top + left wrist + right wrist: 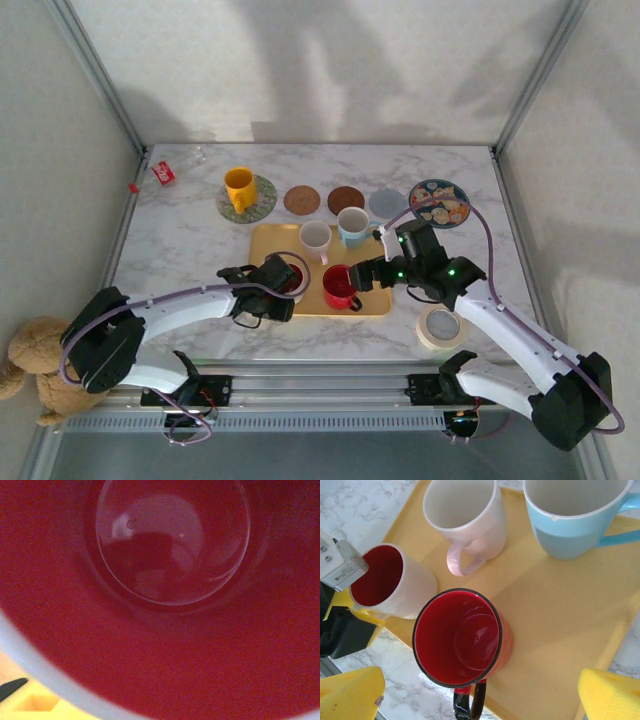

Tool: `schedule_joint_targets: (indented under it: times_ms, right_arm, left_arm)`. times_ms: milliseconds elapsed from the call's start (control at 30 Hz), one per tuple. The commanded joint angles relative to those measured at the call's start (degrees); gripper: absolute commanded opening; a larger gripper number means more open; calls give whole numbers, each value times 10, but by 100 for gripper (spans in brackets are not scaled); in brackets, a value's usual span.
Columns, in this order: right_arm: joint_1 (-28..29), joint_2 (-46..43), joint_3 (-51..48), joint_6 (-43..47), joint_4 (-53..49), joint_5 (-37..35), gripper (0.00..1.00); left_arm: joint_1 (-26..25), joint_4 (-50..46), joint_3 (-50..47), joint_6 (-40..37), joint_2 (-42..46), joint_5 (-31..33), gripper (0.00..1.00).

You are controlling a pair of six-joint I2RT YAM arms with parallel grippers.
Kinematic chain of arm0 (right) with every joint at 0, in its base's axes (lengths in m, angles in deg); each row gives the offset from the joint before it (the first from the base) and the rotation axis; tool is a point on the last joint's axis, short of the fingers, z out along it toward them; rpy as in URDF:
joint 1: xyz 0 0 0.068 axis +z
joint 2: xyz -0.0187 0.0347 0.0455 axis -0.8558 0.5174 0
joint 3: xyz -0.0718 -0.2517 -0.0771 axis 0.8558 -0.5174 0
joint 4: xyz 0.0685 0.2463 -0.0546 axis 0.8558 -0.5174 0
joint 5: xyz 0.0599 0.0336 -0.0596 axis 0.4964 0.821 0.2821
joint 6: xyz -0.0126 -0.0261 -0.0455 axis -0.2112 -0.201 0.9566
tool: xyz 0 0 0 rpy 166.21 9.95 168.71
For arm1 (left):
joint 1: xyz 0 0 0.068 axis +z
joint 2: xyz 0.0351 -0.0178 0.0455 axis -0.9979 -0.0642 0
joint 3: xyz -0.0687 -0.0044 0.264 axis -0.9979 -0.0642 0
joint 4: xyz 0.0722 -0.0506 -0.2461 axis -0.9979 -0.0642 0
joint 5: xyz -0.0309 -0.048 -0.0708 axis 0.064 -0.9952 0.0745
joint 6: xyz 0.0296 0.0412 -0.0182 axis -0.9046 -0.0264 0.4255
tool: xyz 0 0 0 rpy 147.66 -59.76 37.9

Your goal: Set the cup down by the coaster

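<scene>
A white cup with a red inside (412,592) stands at the left end of the yellow tray (268,240). My left gripper (278,283) is down around this cup (293,272), and one yellow finger (364,616) lies against its outer wall. The left wrist view looks straight into the cup's red interior (175,570), so the jaws are hidden. A red mug with a black handle (457,637) stands beside it, below my right gripper (368,274), which is wide open over it. Several coasters, two brown (301,200) and one grey (388,204), lie behind the tray.
A pale pink cup (315,237) and a light blue cup (352,226) stand on the tray's far side. A yellow cup (240,188) sits on a green coaster at the back left. A patterned coaster (439,203) lies back right, a tape roll (440,327) front right.
</scene>
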State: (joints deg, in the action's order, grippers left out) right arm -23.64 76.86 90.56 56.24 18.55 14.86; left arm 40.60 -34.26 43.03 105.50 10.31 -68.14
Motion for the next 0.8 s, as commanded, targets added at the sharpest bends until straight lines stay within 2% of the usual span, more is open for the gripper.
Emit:
schedule_joint_targets:
  times_ms: [0, 600, 767]
  right_arm:
    - [6, 6, -1, -7, 14, -5, 99]
    - [6, 15, 6, -11, 17, -3, 99]
    - [6, 22, 8, -13, 19, 0, 99]
  left_arm:
    - [-5, 4, 12, -12, -14, 16, 46]
    - [-4, 7, 27, -32, -32, 35, 33]
    - [-5, 10, 28, -33, -41, 34, 33]
